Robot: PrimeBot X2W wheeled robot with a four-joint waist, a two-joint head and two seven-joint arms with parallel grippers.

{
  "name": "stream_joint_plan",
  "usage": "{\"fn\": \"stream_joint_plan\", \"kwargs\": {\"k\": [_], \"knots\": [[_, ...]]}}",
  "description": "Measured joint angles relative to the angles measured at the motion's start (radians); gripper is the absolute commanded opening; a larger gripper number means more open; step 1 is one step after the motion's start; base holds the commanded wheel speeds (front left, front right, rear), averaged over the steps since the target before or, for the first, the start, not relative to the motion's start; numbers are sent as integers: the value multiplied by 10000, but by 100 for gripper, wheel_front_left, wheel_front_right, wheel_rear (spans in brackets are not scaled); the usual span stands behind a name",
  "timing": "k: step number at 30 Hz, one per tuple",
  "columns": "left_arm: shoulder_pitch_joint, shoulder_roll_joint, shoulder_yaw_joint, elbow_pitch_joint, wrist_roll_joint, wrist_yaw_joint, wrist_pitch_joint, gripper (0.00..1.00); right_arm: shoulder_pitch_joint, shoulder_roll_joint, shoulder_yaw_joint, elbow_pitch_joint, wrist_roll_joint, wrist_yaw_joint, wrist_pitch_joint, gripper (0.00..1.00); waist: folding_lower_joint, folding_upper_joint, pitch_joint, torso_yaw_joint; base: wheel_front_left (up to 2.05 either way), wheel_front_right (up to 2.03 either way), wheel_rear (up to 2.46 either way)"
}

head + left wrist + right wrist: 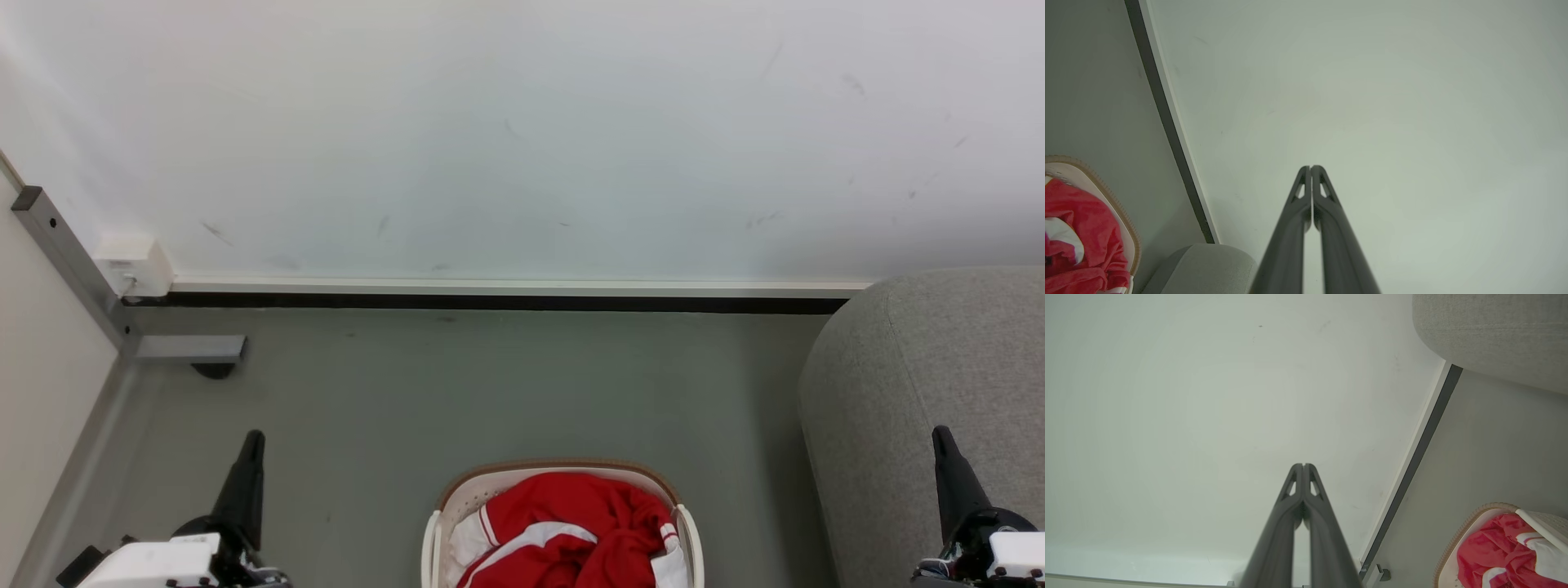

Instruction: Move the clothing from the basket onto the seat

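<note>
Red clothing (575,527) with white stripes lies piled in the white basket (555,472) with a brown rim, on the floor at the bottom middle of the head view. The light-grey seat (922,384) stands to the basket's right. My left gripper (251,445) is shut and empty, raised to the left of the basket. My right gripper (941,439) is shut and empty, in front of the seat. In the left wrist view the left gripper (1311,167) points at the wall, with the clothing (1081,237) at lower left. The right gripper (1303,465) likewise faces the wall, the clothing (1494,555) at lower right.
A white wall (522,139) with a dark baseboard (490,300) runs behind the grey floor (490,384). A grey metal post and foot (188,349) stand at the left by a pale panel. A white box (135,263) sits at the wall's foot.
</note>
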Motion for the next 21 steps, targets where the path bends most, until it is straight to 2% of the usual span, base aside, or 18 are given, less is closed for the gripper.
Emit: {"fn": "stream_joint_plan", "kwargs": {"k": [13, 14, 21], "knots": [[0, 0, 0, 0, 0, 0, 0, 0, -1, -2, 2, 0, 0, -2, -2, 0, 0, 0, 0, 0, 0, 0, 0], [12, -6, -2, 35, 4, -2, -4, 100, 13, 10, 0, 23, 0, 0, 4, 100, 0, 0, 0, 0, 0, 0, 0], [358, -100, -109, 313, 4, -2, -146, 100, 384, 267, 159, 217, 0, 0, -75, 100, 0, 0, 3, 1, 0, 0, 0]]}}
